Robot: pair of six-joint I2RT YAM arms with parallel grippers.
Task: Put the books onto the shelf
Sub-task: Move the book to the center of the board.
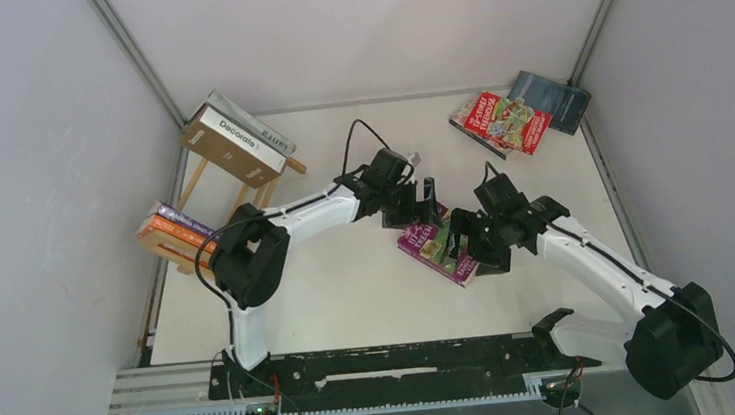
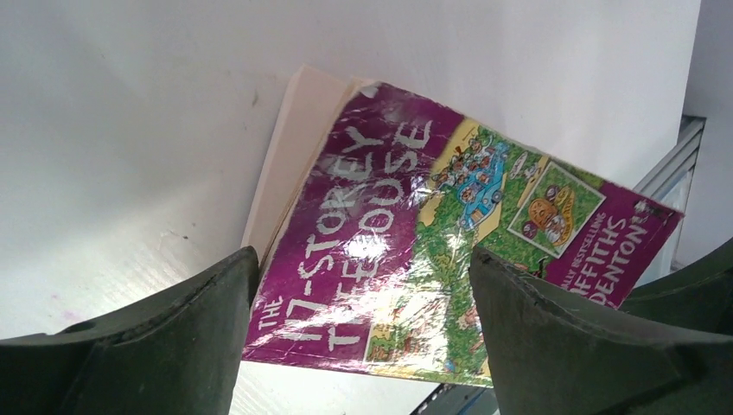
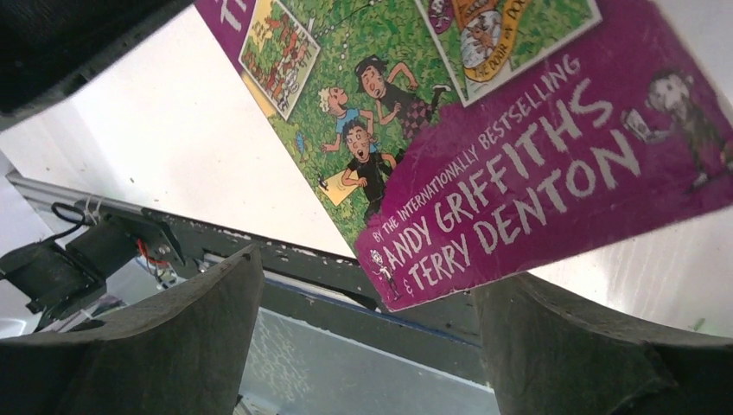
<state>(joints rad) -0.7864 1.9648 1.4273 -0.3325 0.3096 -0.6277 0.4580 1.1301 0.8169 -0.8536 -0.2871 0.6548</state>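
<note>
Purple paperback [image 1: 435,247] tilted above the white surface [image 1: 351,289], midway between both arms, well apart from the wooden shelf [image 1: 192,182] at the left rear. Left jaws and right jaws released, spread wide over opposite ends of it, gripping nothing; probably poised to lift it together. Brown book [image 1: 235,146] and orange book [image 1: 173,228] already racked; red paperback [image 1: 501,120] and dark blue book [image 1: 553,99] lying at the far right corner.

Looks like a robotics lab cell: plain white panels [image 1: 358,28] in metal framing [image 1: 135,57] enclose the white table [image 2: 130,130] beyond the fingers [image 2: 156,346].
</note>
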